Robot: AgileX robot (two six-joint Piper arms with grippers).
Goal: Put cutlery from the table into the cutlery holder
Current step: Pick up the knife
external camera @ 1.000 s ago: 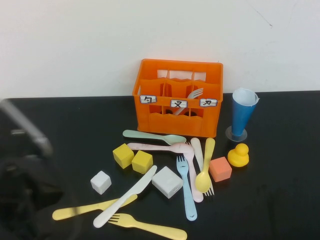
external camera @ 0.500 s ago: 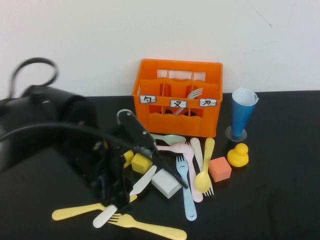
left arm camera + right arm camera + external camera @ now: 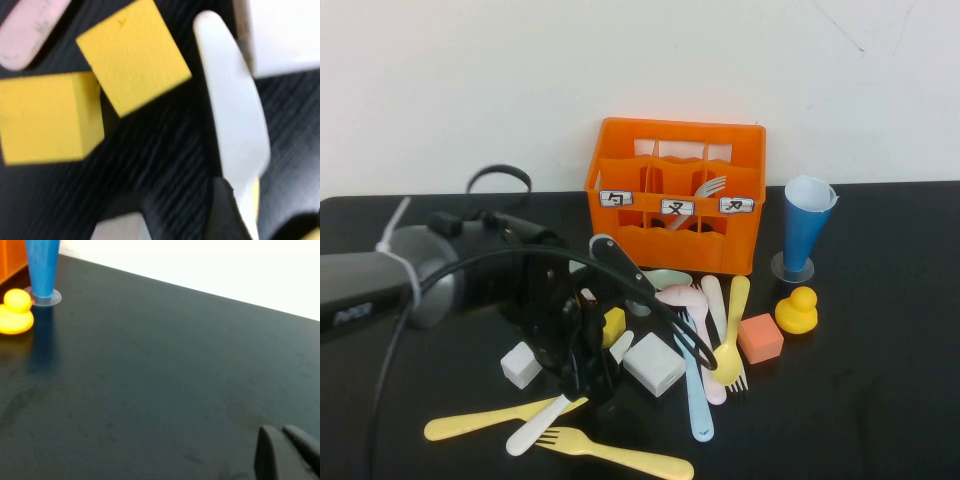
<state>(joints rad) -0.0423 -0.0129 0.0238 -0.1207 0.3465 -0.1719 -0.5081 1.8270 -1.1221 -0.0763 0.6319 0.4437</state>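
The orange cutlery holder (image 3: 680,128) stands at the back of the black table (image 3: 880,400) with a fork (image 3: 710,186) in it. Pastel cutlery lies in front of it: a white knife (image 3: 542,427), a yellow knife (image 3: 480,420), a yellow fork (image 3: 620,455), a light blue fork (image 3: 695,390), a yellow spoon (image 3: 730,340) and a pink spoon (image 3: 675,295). My left gripper (image 3: 588,380) is low over the white knife (image 3: 235,125), open, with a finger (image 3: 225,215) on each side of it. My right gripper (image 3: 285,450) is shut and empty over bare table, out of the high view.
Foam cubes lie among the cutlery: two white (image 3: 520,365) (image 3: 655,363), two yellow and an orange one (image 3: 760,338). A yellow duck (image 3: 797,310) and a blue cone cup (image 3: 805,228) stand right of the holder. The left arm's cables (image 3: 650,300) hang over the pile.
My left arm has swung in from the left edge and come down over the white knife. The cutlery and cubes have not visibly moved.
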